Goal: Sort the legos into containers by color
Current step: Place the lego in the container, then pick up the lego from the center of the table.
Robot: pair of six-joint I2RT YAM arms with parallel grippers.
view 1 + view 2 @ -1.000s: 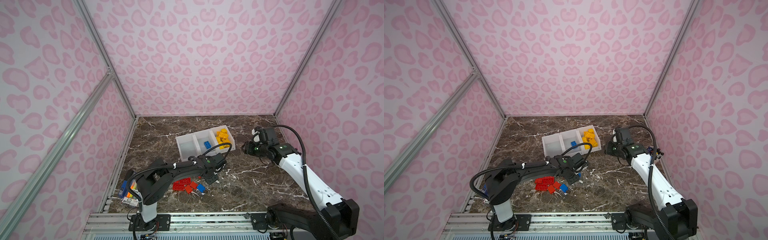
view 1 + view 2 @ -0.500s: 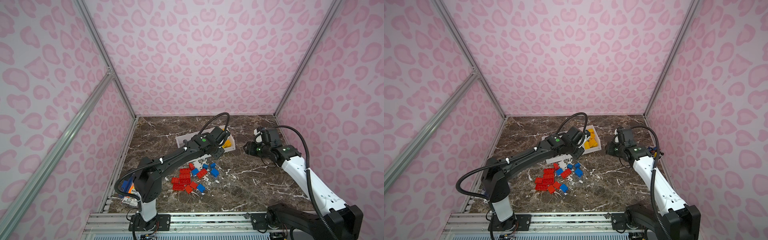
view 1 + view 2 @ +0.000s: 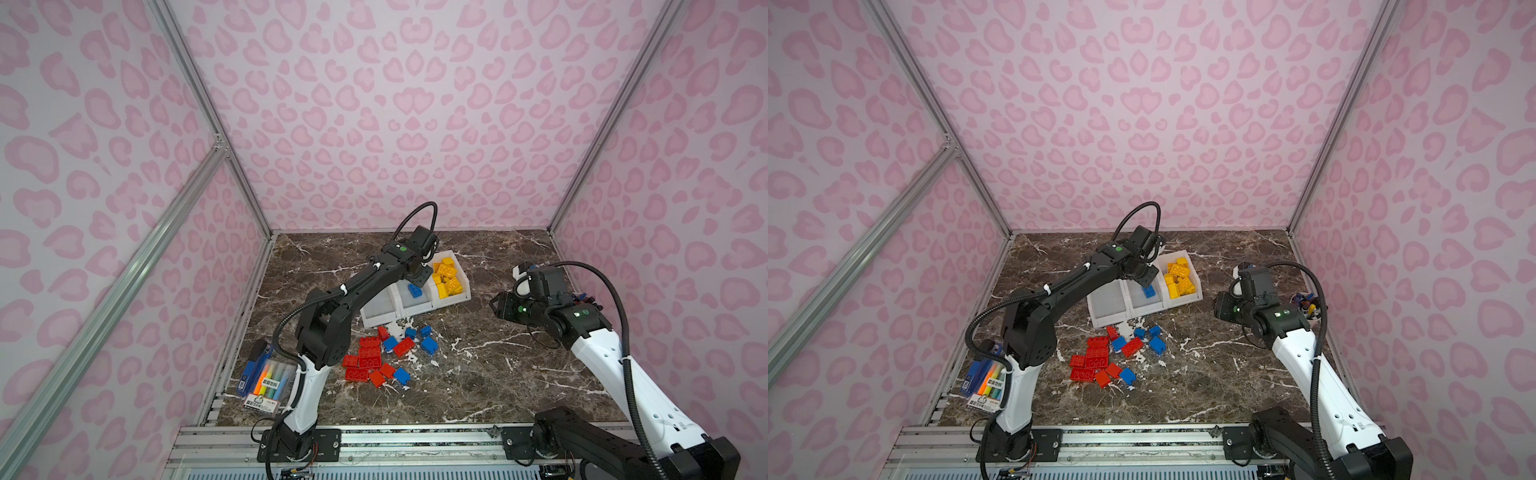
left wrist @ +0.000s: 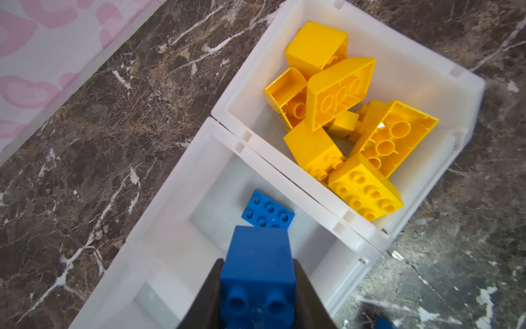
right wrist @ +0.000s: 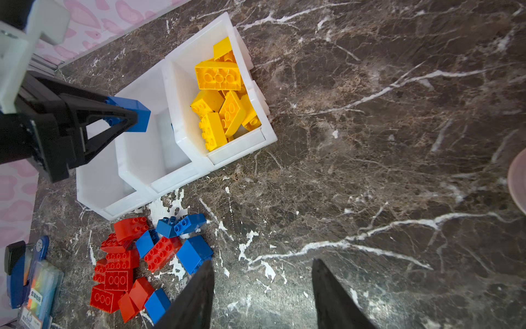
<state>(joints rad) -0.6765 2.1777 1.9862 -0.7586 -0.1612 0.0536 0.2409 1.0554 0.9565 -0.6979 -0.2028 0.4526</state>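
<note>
My left gripper [image 4: 257, 265] is shut on a blue lego [image 4: 256, 247] and hangs over the middle one of three joined white containers [image 4: 182, 216]. One blue lego [image 4: 267, 212] lies on that bin's floor. The right-hand bin [image 5: 239, 149] holds several yellow legos [image 5: 225, 94]; the left-hand bin [image 5: 99, 182] shows no bricks. In front of the bins, red and blue legos [image 3: 382, 357] lie loose in a pile. My right gripper [image 5: 262, 262] is open with nothing between its fingers, above bare table to the right of the pile [image 5: 148, 256].
A pack of highlighters with a blue item [image 3: 264, 378] lies at the table's left edge. A pinkish cup of pens [image 3: 1308, 305] stands by the right wall behind my right arm. Pink patterned walls close in three sides of the dark marble table [image 3: 478, 374].
My left arm has lifted from the loose pile and swung back over the bins, carrying the blue lego. The right arm has barely moved.
</note>
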